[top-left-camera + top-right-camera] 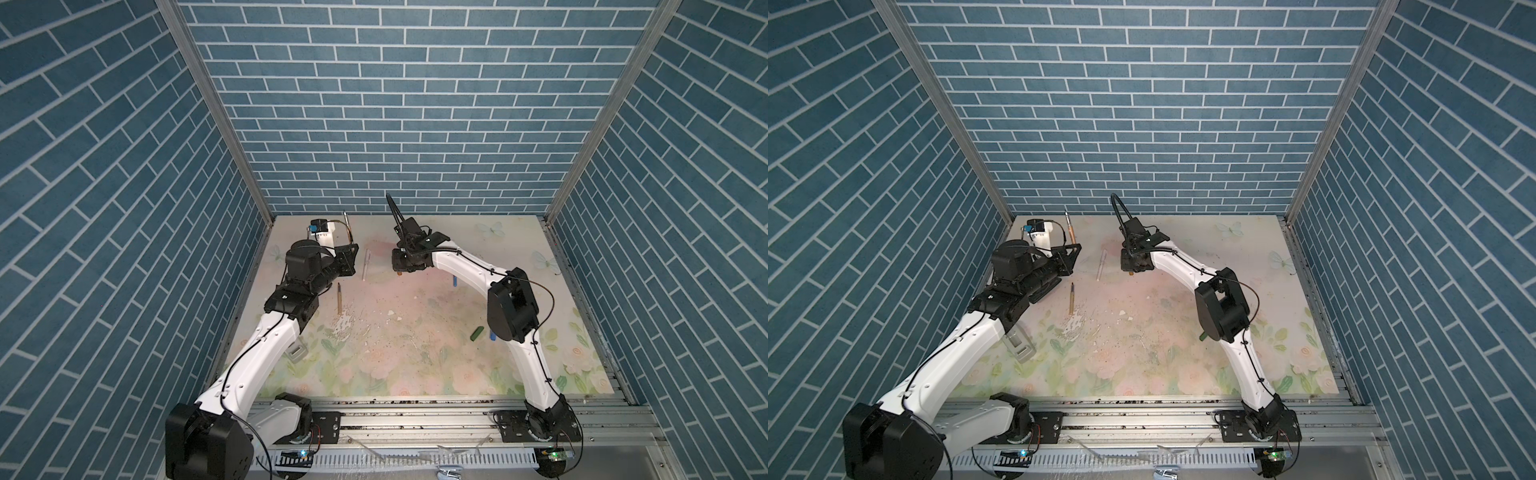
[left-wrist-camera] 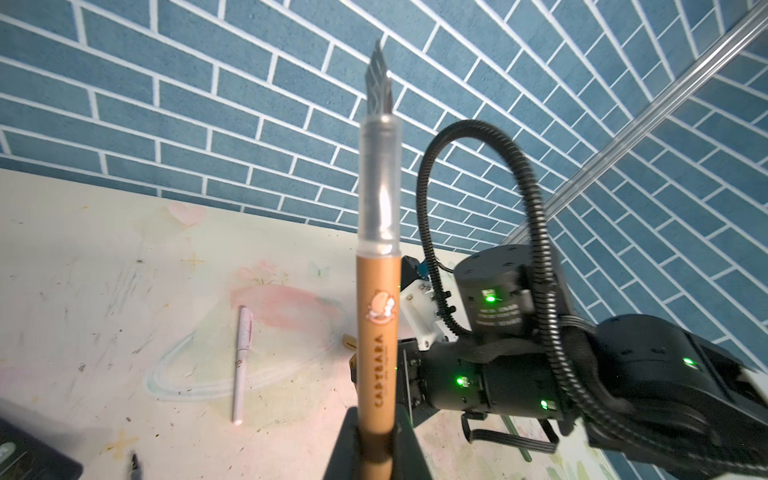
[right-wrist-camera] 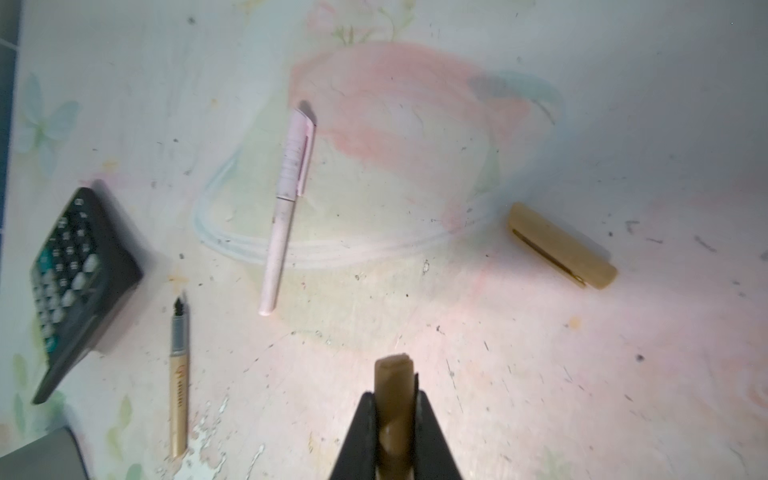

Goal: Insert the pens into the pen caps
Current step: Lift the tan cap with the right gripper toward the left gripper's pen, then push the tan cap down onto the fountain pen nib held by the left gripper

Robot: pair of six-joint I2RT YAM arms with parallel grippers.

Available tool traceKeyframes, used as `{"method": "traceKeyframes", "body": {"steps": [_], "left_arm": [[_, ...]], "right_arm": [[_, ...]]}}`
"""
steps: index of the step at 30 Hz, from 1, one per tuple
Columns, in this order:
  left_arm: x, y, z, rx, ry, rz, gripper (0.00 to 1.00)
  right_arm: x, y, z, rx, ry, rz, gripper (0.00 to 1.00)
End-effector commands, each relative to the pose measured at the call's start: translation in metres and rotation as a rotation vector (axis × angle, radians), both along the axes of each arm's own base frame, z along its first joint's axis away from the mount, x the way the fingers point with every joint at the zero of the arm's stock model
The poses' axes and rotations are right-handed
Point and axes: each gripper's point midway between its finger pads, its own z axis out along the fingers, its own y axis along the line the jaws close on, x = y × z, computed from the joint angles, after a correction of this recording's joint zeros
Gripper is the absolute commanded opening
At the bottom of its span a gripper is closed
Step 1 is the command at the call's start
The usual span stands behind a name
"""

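Alt text: a tabletop with two robot arms. I had the left gripper point(image 2: 376, 440) clamped shut on the lower barrel of a gold-brown pen point(image 2: 379, 332), held upright at about eleven o'clock on the table point(image 1: 415, 332), nib point(image 2: 379, 79) uppermost. The right gripper point(image 3: 395, 399) was closed on a gold-brown cap point(image 3: 394, 374), low over the table near twelve o'clock and well apart from the pen.

My main worry was alignment. The pen was gripped far from its nib, so a small wrist error would swing the tip wide. It could then strike the cap's rim, bend, or lever the cap out of the jaws. I also could not tell which end of the cap faced outward; presenting the closed end would stall the insertion.

Only the left wrist view showed the nib and the clear grip section. The right wrist view best showed a spare gold-brown cap point(image 3: 561, 245), a black calculator point(image 3: 83, 282), and that the pink pen point(image 3: 286, 208) appeared capped. A second gold-brown pen point(image 1: 339, 299) lay at nine o'clock. The green cap point(image 1: 477, 333), at four o'clock beside the right arm, appeared in the top views alone.
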Motion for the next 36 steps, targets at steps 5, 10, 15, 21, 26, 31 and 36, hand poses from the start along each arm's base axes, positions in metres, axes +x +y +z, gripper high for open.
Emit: {"method": "traceKeyframes", "body": {"steps": [5,10,15,21,26,31,36], "left_arm": [[-0.004,-0.024,0.012,-0.079,-0.086,-0.146,0.0],[-0.016,-0.054,0.011,-0.073,-0.124,-0.274,0.0],[-0.044,-0.101,0.0,0.016,-0.151,-0.426,0.0],[-0.077,-0.14,-0.02,0.118,-0.168,-0.545,0.0],[-0.094,-0.162,-0.033,0.181,-0.149,-0.622,0.0],[-0.1,-0.173,-0.043,0.195,-0.114,-0.668,0.0],[-0.102,-0.177,-0.044,0.192,-0.104,-0.684,0.0]], "right_arm": [[-0.018,-0.033,0.069,0.148,-0.194,-0.091,0.15],[-0.042,-0.067,0.103,0.24,-0.311,-0.14,0.15],[-0.064,-0.095,0.135,0.327,-0.419,-0.179,0.15],[-0.084,-0.124,0.188,0.424,-0.566,-0.209,0.15],[-0.099,-0.139,0.234,0.485,-0.659,-0.205,0.15],[-0.106,-0.137,0.256,0.501,-0.68,-0.174,0.15],[-0.111,-0.127,0.268,0.541,-0.696,-0.145,0.15]]}}
